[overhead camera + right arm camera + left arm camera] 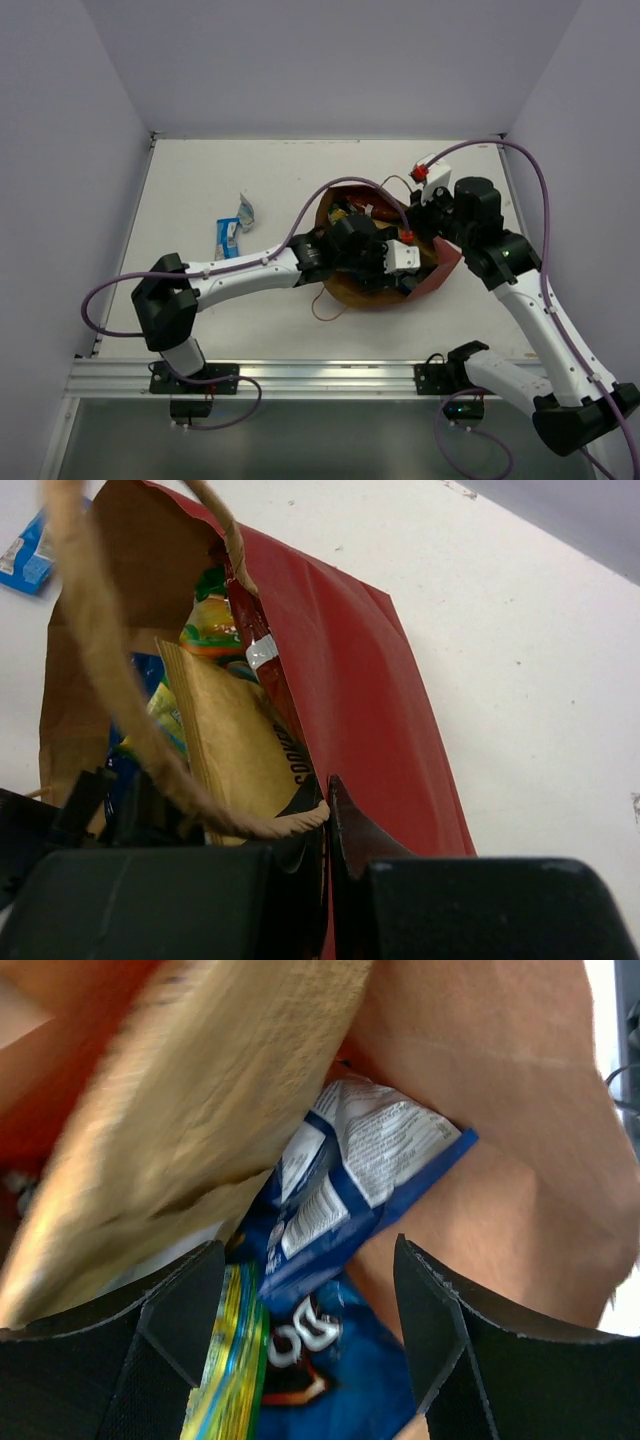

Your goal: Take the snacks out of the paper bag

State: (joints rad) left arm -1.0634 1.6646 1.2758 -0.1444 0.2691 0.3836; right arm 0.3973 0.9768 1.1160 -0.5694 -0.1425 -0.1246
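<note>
Left claw (pixel 305 1255) open inside bag (pixel 350 660), straddling blue packet (pixel 340 1200), right claw (pixel 327 792) clamped on bag rim, loose packet (pixel 229 236) on worktop (pixel 200 170) at bag's 9 o'clock

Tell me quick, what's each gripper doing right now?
Left gripper: open, straddling the blue chip bag, unclamped.
Right gripper: shut on the rim of the paper bag.

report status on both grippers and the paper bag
Left gripper open inside paper bag, straddling blue chip bag. Right gripper shut on paper bag rim. Tan packet crowding alongside.
</note>
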